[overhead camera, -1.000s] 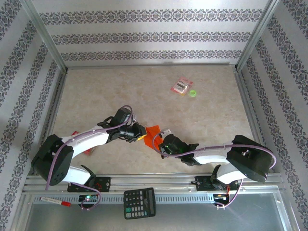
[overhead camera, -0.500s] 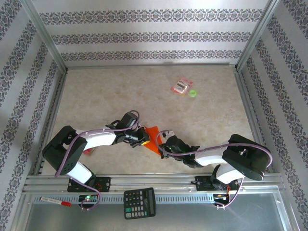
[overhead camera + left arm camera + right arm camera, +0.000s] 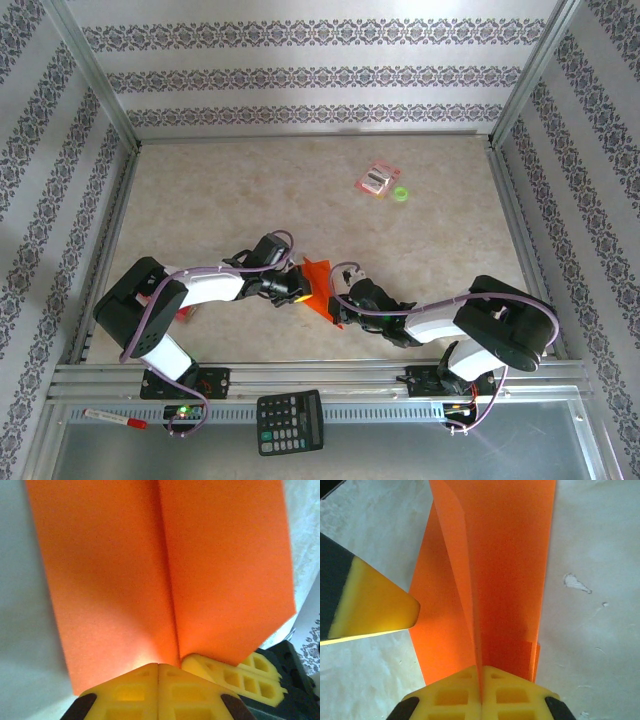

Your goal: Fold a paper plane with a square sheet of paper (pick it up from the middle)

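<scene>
Near the front middle of the table (image 3: pixel 250 190), the orange paper (image 3: pixel 318 283) is held by the right arm, folded along its centre crease. The left gripper (image 3: pixel 158 666) is shut beside it and the right gripper (image 3: pixel 481 669) pinches it, jaws pressed together, probably to sharpen that fold.

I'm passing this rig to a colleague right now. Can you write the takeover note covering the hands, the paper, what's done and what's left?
Left hand: shut and empty, its tips at the edge of the orange paper.
Right hand: shut on the same paper, gripping the crease.
Paper: held by the right hand on the table, at the near middle.
Done: the sheet is folded along its middle, and the right wrist view shows extra layers.
Left: it does not yet look like a slim pointed dart, so the remaining folds are probably to come. Whether the nose folds are made cannot be told.
</scene>
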Controlling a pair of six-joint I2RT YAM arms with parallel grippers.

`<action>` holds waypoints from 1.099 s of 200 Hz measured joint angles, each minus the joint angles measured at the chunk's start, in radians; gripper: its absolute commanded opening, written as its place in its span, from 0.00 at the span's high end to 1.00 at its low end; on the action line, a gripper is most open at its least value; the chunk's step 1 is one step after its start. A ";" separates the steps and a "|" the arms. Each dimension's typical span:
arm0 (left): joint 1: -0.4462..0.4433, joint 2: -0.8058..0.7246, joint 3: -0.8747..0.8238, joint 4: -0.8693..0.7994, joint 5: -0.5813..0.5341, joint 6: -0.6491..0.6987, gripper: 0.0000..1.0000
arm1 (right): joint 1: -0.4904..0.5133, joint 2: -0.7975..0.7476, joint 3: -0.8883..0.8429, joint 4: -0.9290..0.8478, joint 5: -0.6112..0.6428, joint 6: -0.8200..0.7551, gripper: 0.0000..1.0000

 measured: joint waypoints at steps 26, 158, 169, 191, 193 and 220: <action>0.000 0.001 0.023 0.038 0.031 0.004 0.93 | -0.002 0.010 -0.009 0.032 -0.002 0.025 0.97; 0.009 0.179 0.145 0.106 0.083 0.020 0.91 | -0.002 0.029 -0.010 0.056 -0.002 0.034 0.95; 0.013 0.195 0.145 0.108 0.087 0.021 0.91 | -0.002 0.031 -0.010 0.057 -0.002 0.033 0.95; 0.022 0.211 0.145 0.118 0.096 0.023 0.91 | -0.002 0.032 -0.008 0.057 -0.002 0.034 0.95; 0.022 0.211 0.145 0.119 0.095 0.023 0.91 | -0.002 0.032 -0.008 0.057 -0.002 0.034 0.95; 0.029 0.211 0.145 0.124 0.098 0.027 0.90 | -0.002 0.037 -0.005 0.058 -0.002 0.034 0.95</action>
